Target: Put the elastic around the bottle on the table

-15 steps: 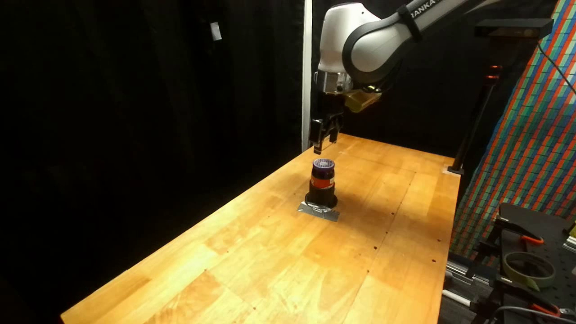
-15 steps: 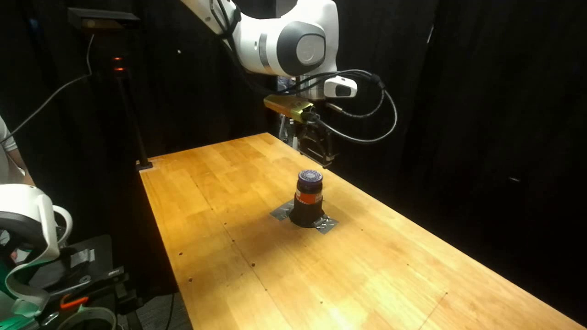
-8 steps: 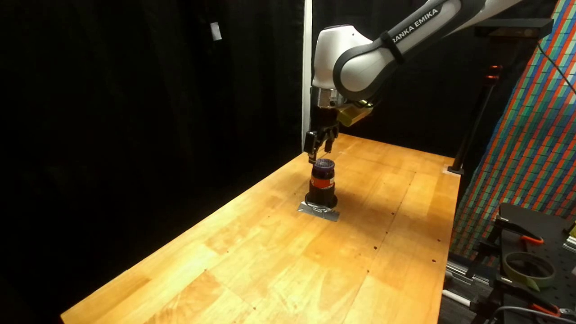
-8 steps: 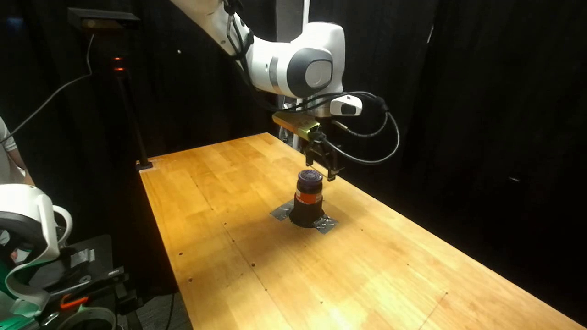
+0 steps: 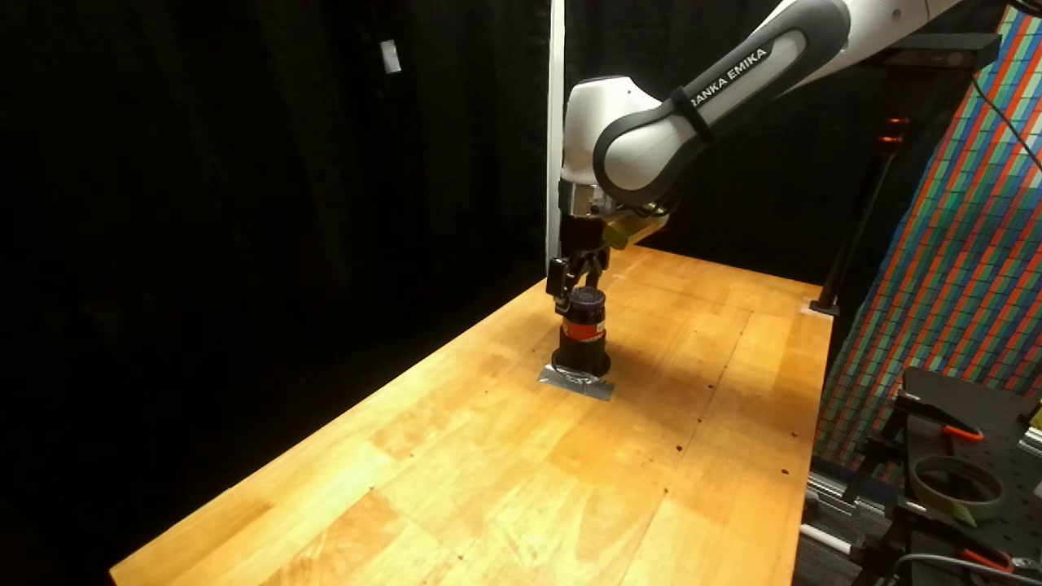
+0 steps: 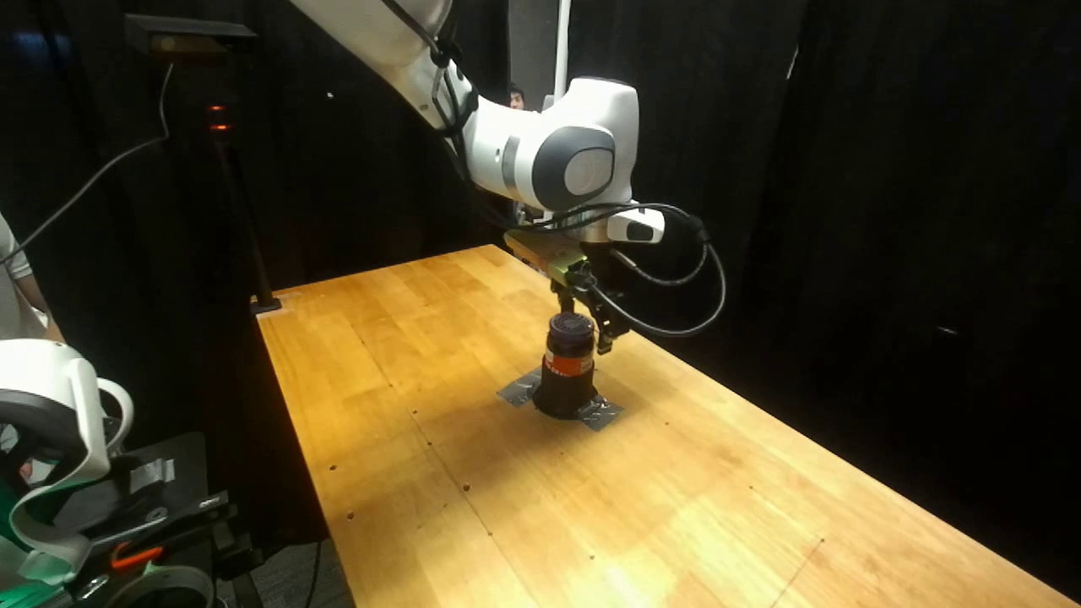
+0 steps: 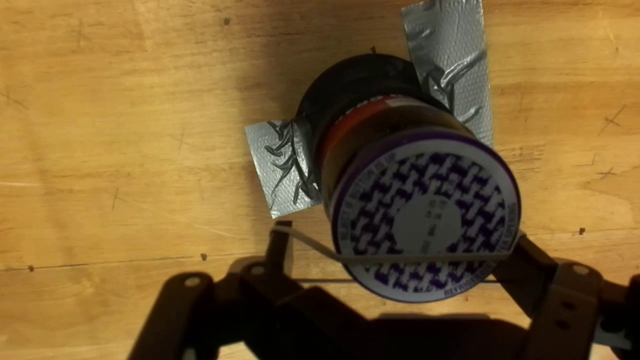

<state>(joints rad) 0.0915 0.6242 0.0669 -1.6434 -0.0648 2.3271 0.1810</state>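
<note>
The bottle, with dark sides, an orange-red band and a purple-and-white lid, stands upright on the wooden table (image 5: 488, 464) in both exterior views (image 5: 584, 331) (image 6: 569, 363). Its lid (image 7: 425, 220) fills the middle of the wrist view. My gripper (image 7: 402, 232) is open. A pale elastic (image 7: 425, 258) stretches between its fingertips and crosses over the lid, bending near the lid's edges; whether it touches is unclear. In both exterior views the gripper (image 5: 578, 295) (image 6: 585, 329) is at lid height, with one finger beside the lid and the other partly behind it.
The bottle sits in a black base (image 7: 360, 80) fixed to the table by grey tape strips (image 7: 282, 170) (image 6: 601, 414). A camera stand (image 5: 863, 203) rises at the table's far corner. A dark side shelf with a tape roll (image 5: 956, 488) is beside the table.
The arm and open gripper have come down from above and behind the bottle to the height of its lid. The bottle has not moved.
</note>
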